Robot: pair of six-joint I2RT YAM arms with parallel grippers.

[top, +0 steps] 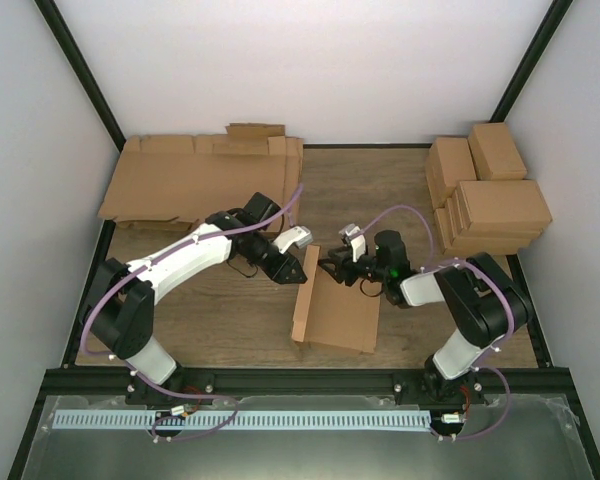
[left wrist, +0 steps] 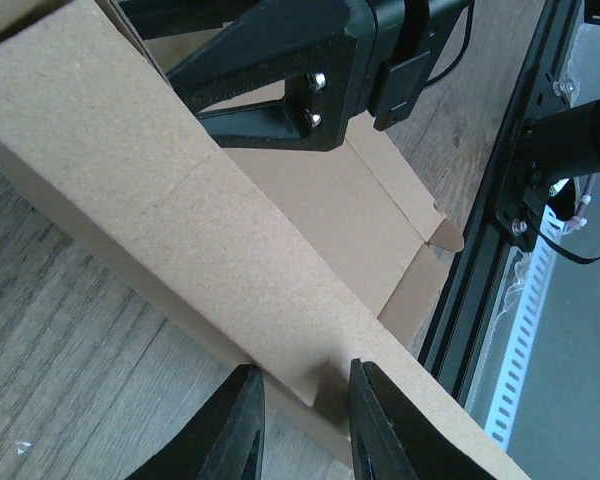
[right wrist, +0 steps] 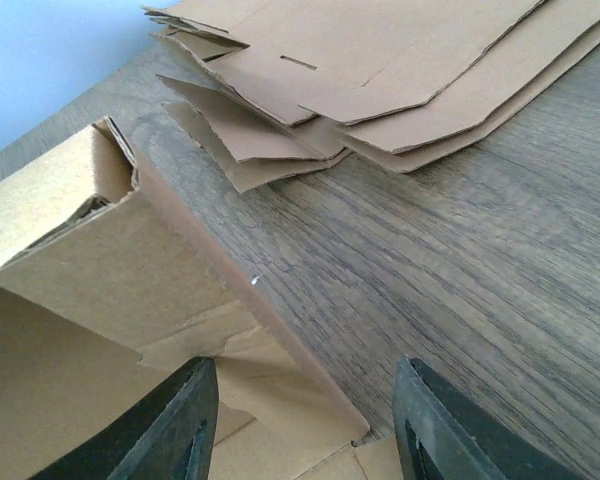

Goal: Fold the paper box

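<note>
Black left gripper [left wrist: 305,372] parted at matte brown paper box [left wrist: 230,230] wall; right gripper [right wrist: 302,385] half open.

Centre of table [top: 400,190], toward the near edge: paper box [top: 340,312], long sides running front to back, left wall raised, base flat to the right of it. At far end of that left wall: left gripper [top: 296,272], coming in from the left, fingertips either side of the wall's top edge. Just right of it, at the box's far edge: right gripper [top: 327,268], coming in from the right, box corner between its fingertips. Back left, against the rear wall: pile of flat sheets [top: 195,182], overlapping. Back right: stack of closed boxes [top: 490,205], well apart from the paper box.
</note>
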